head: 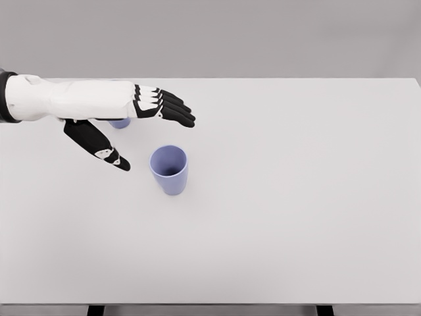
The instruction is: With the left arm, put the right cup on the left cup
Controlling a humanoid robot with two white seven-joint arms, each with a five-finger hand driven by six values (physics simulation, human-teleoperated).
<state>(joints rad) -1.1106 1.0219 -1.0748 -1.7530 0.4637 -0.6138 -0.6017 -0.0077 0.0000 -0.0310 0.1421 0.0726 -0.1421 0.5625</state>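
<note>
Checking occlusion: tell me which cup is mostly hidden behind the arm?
The left cup, peeking out under the left hand; the right cup stands fully visible.

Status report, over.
Left robot hand open, holding nothing. Right cup upright on table, untouched. Left cup mostly hidden under the arm. Path clear.

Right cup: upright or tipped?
Upright. The right cup stands on the table, its open mouth up; the open left hand isn't touching it.
</note>
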